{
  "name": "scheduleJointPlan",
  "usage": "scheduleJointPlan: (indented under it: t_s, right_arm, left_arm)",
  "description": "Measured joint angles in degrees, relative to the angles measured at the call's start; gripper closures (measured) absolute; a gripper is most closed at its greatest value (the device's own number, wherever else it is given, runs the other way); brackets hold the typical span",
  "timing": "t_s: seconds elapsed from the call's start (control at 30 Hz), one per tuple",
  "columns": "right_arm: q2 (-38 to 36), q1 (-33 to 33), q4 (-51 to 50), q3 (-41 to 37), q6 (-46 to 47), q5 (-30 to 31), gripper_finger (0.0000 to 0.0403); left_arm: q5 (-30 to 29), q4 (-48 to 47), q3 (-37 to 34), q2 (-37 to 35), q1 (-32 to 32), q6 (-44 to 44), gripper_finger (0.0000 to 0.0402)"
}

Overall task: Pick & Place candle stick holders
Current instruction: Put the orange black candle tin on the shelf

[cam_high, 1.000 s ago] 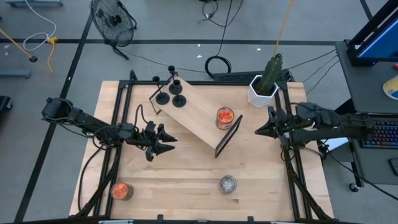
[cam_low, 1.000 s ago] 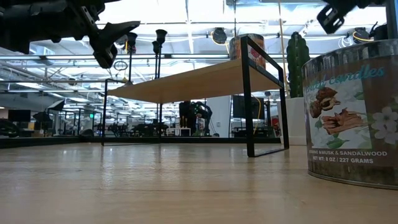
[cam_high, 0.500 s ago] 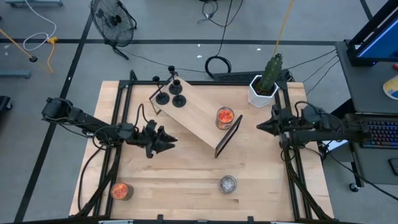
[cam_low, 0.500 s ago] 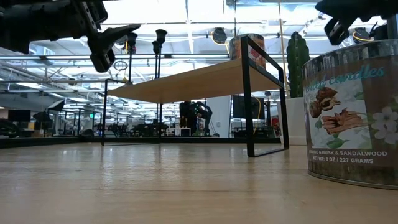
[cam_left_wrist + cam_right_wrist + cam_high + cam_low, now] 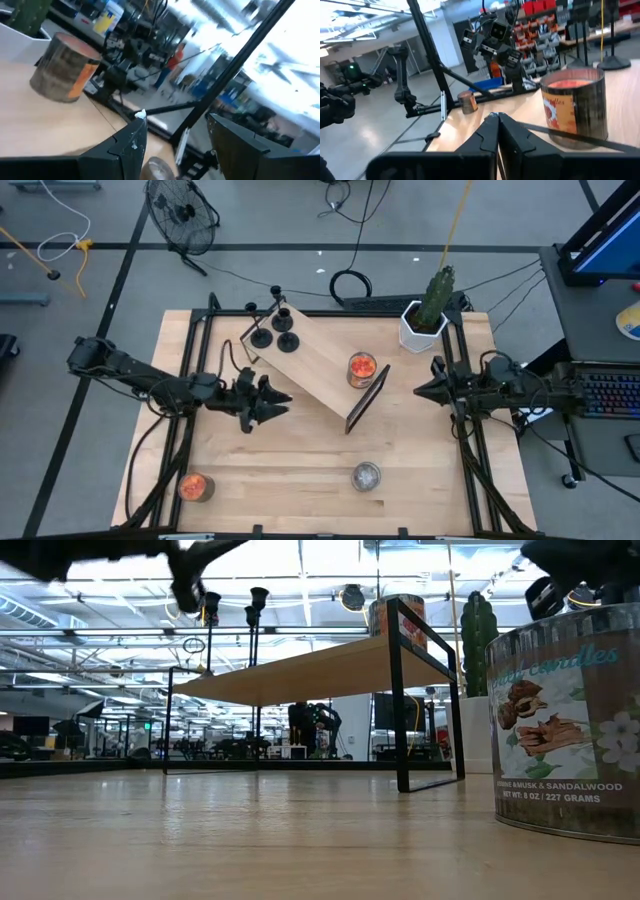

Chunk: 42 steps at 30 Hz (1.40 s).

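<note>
Three black candle stick holders (image 5: 277, 333) stand on the far left end of a raised wooden shelf (image 5: 315, 370). One orange glass cup (image 5: 362, 368) stands on the shelf's right end and also shows in the right wrist view (image 5: 575, 107). A second orange cup (image 5: 194, 486) stands on the table at the near left. The silvery cup (image 5: 366, 476) stands near the front edge, close to the low camera (image 5: 570, 730). My left gripper (image 5: 272, 404) is open and empty, in the air left of the shelf. My right gripper (image 5: 420, 390) is shut and empty, right of the shelf.
A white pot with a green cactus (image 5: 425, 320) stands at the far right corner of the table. The shelf has a black metal frame (image 5: 366, 398) with upright legs. Bare tabletop (image 5: 290, 470) lies between the two cups at the front.
My left gripper has risen and gone a little toward the shelf, staying open and empty. No candle stick holder has moved.
</note>
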Motion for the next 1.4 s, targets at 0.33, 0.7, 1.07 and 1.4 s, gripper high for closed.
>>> scheduleJointPlan:
  t_s: [0.33,0.7,1.07,1.4]
  right_arm:
    - [-7.3,0.0,0.4,-1.4,-0.9,0.1,0.0402]
    - [-7.3,0.0,1.2,-5.2,-1.2,0.0,0.0402]
    - [-7.3,0.0,13.6,-13.2,2.8,0.0,0.0402]
    - [-7.3,0.0,18.7,-16.4,4.1,0.1,0.0401]
  left_arm:
    - [-1.0,-69.7,32.7,1.7,-2.9,-5.3,0.0188]
    - [-0.7,-103.8,42.4,2.0,-11.9,-34.6,0.0188]
    - [9.6,-119.3,42.4,2.8,-26.7,-61.2,0.0188]
    - [10.8,-120.2,42.4,6.1,-34.1,-56.6,0.0188]
